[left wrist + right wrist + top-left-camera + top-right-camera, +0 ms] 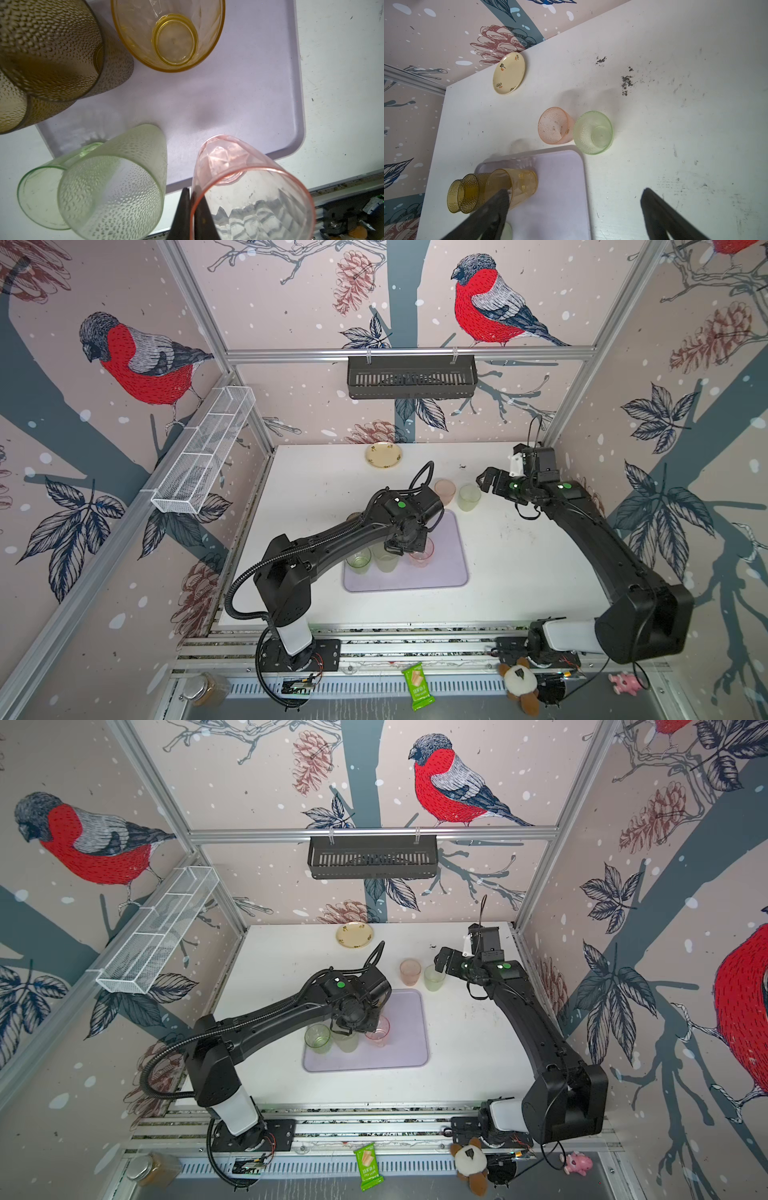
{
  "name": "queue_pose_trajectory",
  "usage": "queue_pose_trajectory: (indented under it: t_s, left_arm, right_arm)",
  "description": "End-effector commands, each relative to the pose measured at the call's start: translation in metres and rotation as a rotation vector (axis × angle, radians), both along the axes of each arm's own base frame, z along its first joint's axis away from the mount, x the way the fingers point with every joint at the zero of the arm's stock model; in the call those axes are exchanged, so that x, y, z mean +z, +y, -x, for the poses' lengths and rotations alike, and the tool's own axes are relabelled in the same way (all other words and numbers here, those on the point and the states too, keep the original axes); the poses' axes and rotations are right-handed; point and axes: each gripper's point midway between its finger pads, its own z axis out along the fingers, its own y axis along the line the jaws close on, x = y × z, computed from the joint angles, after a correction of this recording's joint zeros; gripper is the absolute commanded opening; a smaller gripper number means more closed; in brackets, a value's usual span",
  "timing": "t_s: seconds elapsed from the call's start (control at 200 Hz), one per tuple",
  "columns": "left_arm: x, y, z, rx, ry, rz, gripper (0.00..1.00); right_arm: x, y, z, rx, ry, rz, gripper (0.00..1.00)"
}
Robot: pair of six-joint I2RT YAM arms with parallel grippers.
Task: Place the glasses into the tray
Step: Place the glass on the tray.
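My left gripper (192,207) is shut on the rim of a clear pink glass (249,187), one finger inside and one outside, at the near side of the lavender tray (440,572). Beside it on the tray stand a frosted green glass (116,182) and a clear green glass (37,193). At the tray's far end are an amber glass (168,35) and two brown glasses (47,49). A peach glass (445,490) and a green glass (469,497) stand on the table behind the tray. My right gripper (484,483) hangs open, empty, just right of that green glass.
A small yellow plate (384,454) lies at the table's back edge. A black slotted basket (411,377) hangs on the back wall and a white wire basket (203,452) on the left wall. A green packet (419,685) and plush toys (519,686) lie on the front rail.
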Motion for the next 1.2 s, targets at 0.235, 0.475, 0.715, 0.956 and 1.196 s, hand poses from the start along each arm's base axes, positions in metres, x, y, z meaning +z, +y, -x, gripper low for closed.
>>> queue_pose_trajectory:
  t_s: [0.235,0.475,0.715,0.956,1.196]
  left_arm:
    - [-0.020,-0.002,-0.004,-0.028,-0.007,-0.028,0.00]
    - [-0.030,-0.007,-0.017,-0.018,-0.039,-0.057,0.00]
    - [-0.039,-0.008,-0.020,-0.022,-0.038,-0.077,0.00]
    - [-0.049,-0.001,-0.018,-0.018,-0.034,-0.106,0.00]
    - [-0.053,-0.002,-0.021,-0.020,-0.043,-0.111,0.00]
  right_arm:
    - [0.008,-0.007,0.001,-0.010,-0.036,0.029,0.99]
    - [0.010,-0.007,0.000,-0.012,-0.040,0.030,1.00]
    - [0.010,-0.009,0.001,-0.017,-0.043,0.032,0.99]
    - [0.010,-0.009,0.001,-0.017,-0.041,0.027,0.99]
    - [0.011,-0.009,0.001,-0.017,-0.045,0.027,1.00]
